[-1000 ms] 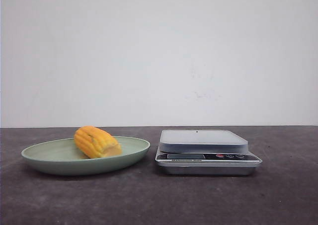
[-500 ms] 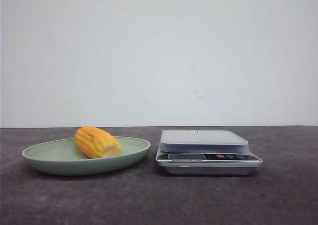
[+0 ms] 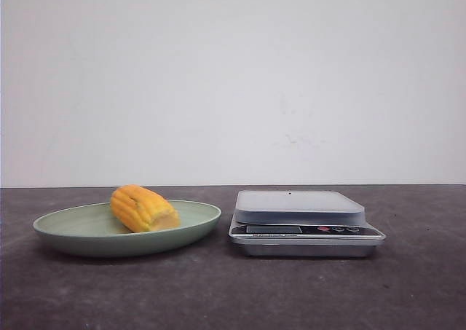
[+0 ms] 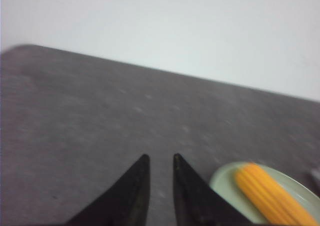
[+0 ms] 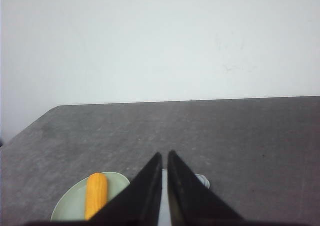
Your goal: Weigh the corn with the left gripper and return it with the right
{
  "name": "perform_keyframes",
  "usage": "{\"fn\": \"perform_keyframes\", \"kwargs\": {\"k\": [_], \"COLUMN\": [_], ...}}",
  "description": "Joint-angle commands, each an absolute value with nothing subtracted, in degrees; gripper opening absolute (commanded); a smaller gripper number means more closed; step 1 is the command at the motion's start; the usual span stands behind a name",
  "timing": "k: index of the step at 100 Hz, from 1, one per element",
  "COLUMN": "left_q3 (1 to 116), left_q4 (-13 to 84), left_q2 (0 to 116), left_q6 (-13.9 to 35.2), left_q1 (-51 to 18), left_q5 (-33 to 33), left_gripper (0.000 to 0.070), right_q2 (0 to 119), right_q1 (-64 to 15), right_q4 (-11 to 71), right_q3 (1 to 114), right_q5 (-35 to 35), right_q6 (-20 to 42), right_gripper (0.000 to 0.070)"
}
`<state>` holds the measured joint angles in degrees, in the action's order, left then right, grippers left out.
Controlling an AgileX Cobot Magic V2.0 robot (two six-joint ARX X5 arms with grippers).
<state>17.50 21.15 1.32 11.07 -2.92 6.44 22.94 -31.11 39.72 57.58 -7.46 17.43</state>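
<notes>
Your corn (image 3: 143, 208) is a short, stubby yellow-orange cob with lengthwise rows of kernels, lying on its side, rounded end toward the back left and paler flat-cut end toward the front right in the front view. In the left wrist view the corn (image 4: 272, 196) sits off to one side of the nearly closed jaws, beside the nearer finger and not between the tips, untouched. In the right wrist view the corn (image 5: 96, 194) lies well apart from those jaws, on the side away from the scale, lengthwise roughly along their pointing direction.
</notes>
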Motion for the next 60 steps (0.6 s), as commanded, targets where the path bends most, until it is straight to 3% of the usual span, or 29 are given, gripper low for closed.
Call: {"fn": "perform_keyframes", "kwargs": {"k": [1, 40, 60], "left_q3": [13.0, 1.5, 1.4], "left_q4": [16.5, 12.4, 11.5], "left_q2": [0.1, 0.2, 0.2], "left_q6": [9.9, 9.1, 9.2], "left_q1": [-2.0, -1.3, -1.3], "left_q5": [6.1, 5.9, 5.7], "left_gripper": [0.0079, 0.0079, 0.0078], "right_q2": [23.1, 23.1, 23.1], "right_q1": [-31.5, -31.5, -31.5], "right_q4": [39.1, 39.0, 39.0], "right_q3": [58.2, 58.2, 58.2], "right_q5": [-7.5, -7.5, -7.5], "right_q6": [18.0, 18.0, 18.0], "right_gripper": [0.0014, 0.0014, 0.0014]}}
